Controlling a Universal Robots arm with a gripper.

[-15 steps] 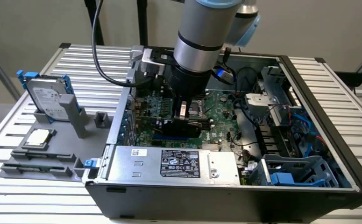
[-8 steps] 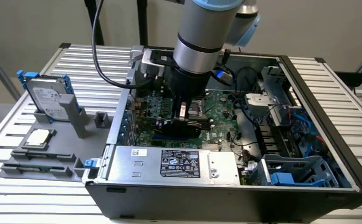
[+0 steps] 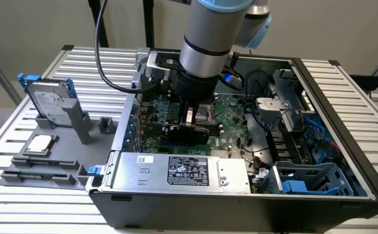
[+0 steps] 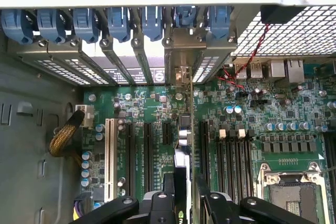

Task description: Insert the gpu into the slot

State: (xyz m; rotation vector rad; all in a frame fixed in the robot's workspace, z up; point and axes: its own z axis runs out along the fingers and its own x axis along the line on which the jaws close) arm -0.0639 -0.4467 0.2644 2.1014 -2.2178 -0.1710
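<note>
Reaches straight down w/ grey-and-black gripper [image 3: 190, 117] into open dark metal PC case [image 3: 241, 214], lying on its side on pale slatted table [image 3: 19, 195], green motherboard [image 3: 231, 129] facing up inside. Grips thin flat black rectangular card [image 3: 189, 132] between part-closed fingers [image 4: 157, 208], one clamped on each face. Holds card upright on its long edge, directly under gripper, low over board approx. mid-case, just far of silver labelled power-supply box [image 3: 182, 170] along near wall.

Seen from wrist cam: looks along card edge-on, running from between fingers toward case's rear wall. Lines up card's metal end bracket [image 4: 181, 74] w/ one opening in rear row of bays, just below blue plastic retaining clips [image 4: 115, 22]. Sits between parallel black slots [image 4: 148, 153] on one side and black memory slots [image 4: 220, 150] on other. Leaves white slot [image 4: 109, 156] further out, near yellow-sleeved cable bundle [image 4: 65, 135]. Keeps well apart from metal-framed CPU socket [image 4: 294, 182]. Can't tell whether card's lower edge is seated in board or just above it.

Outside case, on exterior view's left: shows silver-labelled hard drive [image 3: 49, 100] standing in grey holder, w/ small square silver chip [image 3: 40, 143] nearer on grey tray. Inside case, near corner on exterior view's right: shows blue plastic drive cage [image 3: 306, 180].
</note>
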